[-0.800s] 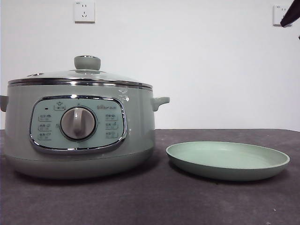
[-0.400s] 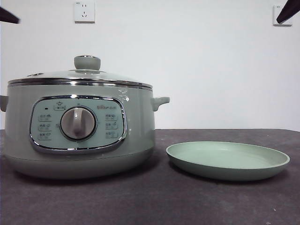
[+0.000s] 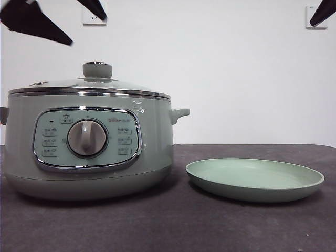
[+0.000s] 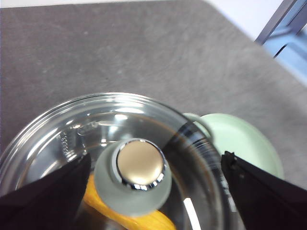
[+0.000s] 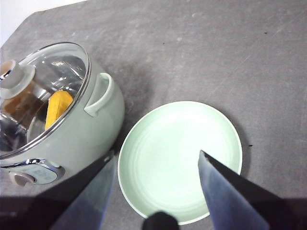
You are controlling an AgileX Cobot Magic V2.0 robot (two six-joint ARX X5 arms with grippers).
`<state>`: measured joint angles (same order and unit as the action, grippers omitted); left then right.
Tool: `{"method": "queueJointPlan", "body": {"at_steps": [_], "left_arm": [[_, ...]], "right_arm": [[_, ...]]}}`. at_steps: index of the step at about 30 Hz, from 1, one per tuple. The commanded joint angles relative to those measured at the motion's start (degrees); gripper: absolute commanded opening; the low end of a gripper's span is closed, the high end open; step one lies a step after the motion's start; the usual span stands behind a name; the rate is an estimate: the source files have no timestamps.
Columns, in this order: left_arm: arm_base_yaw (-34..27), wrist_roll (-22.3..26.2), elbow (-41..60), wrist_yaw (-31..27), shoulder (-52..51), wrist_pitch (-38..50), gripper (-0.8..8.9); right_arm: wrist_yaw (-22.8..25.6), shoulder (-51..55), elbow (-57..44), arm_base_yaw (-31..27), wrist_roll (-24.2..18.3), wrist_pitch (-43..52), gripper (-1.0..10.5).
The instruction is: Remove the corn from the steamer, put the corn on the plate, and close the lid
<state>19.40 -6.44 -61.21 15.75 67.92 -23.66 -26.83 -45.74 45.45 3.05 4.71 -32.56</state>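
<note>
We see the lid [image 3: 89, 86] sitting closed on the steamer [image 3: 86, 152], and through its glass the corn [image 5: 58, 108] lies inside the pot. The left gripper [image 4: 153, 191] hangs above the lid's knob [image 4: 139, 165], jaws spread wide to either side of it and not touching. The right gripper [image 5: 156, 165] waits with jaws spread above the bare plate [image 5: 180, 160], which sits on the table [image 3: 168, 226] just beside the steamer.

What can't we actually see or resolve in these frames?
- Corn: absent in the front view behind the steamer wall; the wrist views show only part, under the lid and knob.
- Panel labels: too small.
- Left hand: cut off by the top edge in the front view.
- Right hand: only a corner tip there.
</note>
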Motion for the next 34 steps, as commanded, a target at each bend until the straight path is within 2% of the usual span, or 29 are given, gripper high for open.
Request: {"method": "queueJointPlan", "body": {"at_steps": [1,8,12,13,16,17,21,24,27,30,34], "left_arm": [[2.3,2.4,-0.5,-4.2,3.5,0.3,4.58],[4.3,3.7,-0.5,-8.0,8.7,0.7,4.57],[4.7,3.7,-0.5,-8.5,9.7,1.3,4.19],[4.7,3.7,-0.5,-8.5,9.8,1.4,3.46],[4.7,5.3,-0.5,-8.2,9.8,1.3,0.21],[4.7,5.4,-0.5,-8.2,9.8,1.3,-0.15],[4.7,5.4,-0.9,-8.3,9.4,2.4,-0.09],[4.7,5.4,-1.9,-8.7,6.7,2.5,-0.09],[4.7,5.4,-3.1,-11.2,0.2,1.9,-0.09],[4.7,5.4,-3.5,-13.6,-7.4,0.8,-0.09],[4.7,5.5,-3.5,-21.3,-18.5,-3.4,-0.09]], "right_arm": [[0.2,0.0,0.2,0.2,0.4,0.3,2.8],[0.2,0.0,0.2,0.2,0.4,0.3,2.8],[0.2,0.0,0.2,0.2,0.4,0.3,2.8],[0.2,0.0,0.2,0.2,0.4,0.3,2.8],[0.2,0.0,0.2,0.2,0.4,0.3,2.8],[0.2,0.0,0.2,0.2,0.4,0.3,2.8],[0.1,0.0,0.2,0.2,0.7,0.3,2.8],[-0.5,-0.2,0.2,0.2,3.5,1.2,2.8],[-7.2,-2.3,0.2,2.3,5.2,5.4,2.8],[-7.6,-6.6,1.2,7.1,6.0,9.1,2.8],[-6.7,-17.4,8.5,17.4,5.7,9.4,2.9]]}}
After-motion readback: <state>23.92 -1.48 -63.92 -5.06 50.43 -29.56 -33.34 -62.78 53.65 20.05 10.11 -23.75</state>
